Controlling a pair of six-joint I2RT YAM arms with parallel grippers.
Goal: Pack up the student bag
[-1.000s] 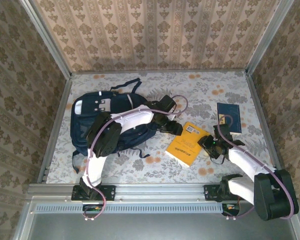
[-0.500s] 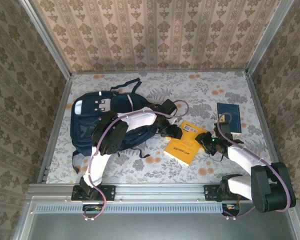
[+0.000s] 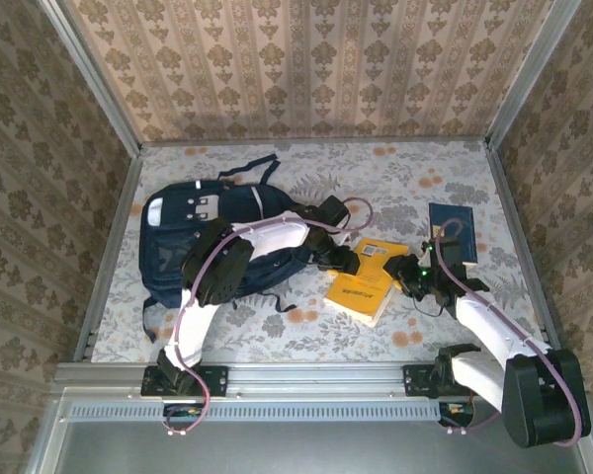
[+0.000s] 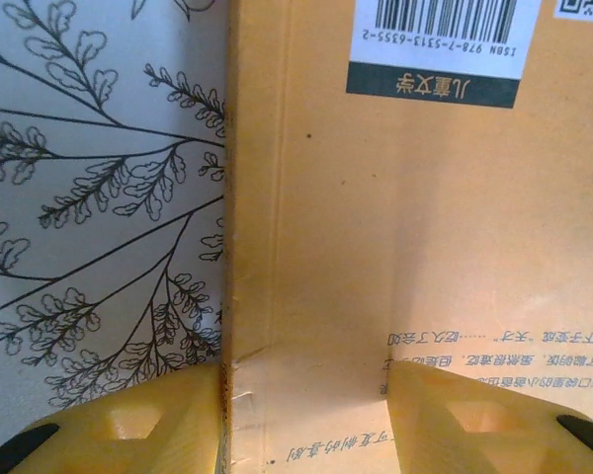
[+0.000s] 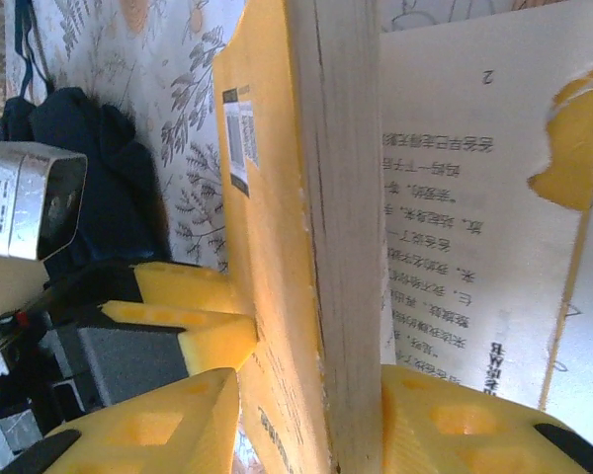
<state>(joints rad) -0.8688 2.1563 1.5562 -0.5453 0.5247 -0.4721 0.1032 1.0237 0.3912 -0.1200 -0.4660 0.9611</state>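
The student bag [image 3: 212,237], a big navy backpack, lies at the left of the table and shows dark in the right wrist view [image 5: 94,148]. A yellow book [image 3: 361,286] lies beside it, slightly lifted at one edge. My right gripper [image 3: 407,278] is shut on the book's back cover and page block [image 5: 341,247], while page 2 [image 5: 465,227] lies open to the right of the block. My left gripper [image 3: 344,263] is open, its fingertips [image 5: 193,321] against the barcoded back cover [image 4: 395,217]. One finger [image 4: 128,425] sits just off the spine, the other [image 4: 474,415] on the cover.
A dark blue booklet [image 3: 453,231] lies flat at the right, behind my right arm. Metal rails [image 3: 114,247] and patterned walls enclose the flowered tablecloth [image 3: 395,178]. The backpack's black straps [image 3: 252,166] trail toward the back.
The yellow book went from lying flat to slightly lifted at one edge. My right gripper slid in and narrowed onto its page block; the left gripper came down onto the cover and narrowed.
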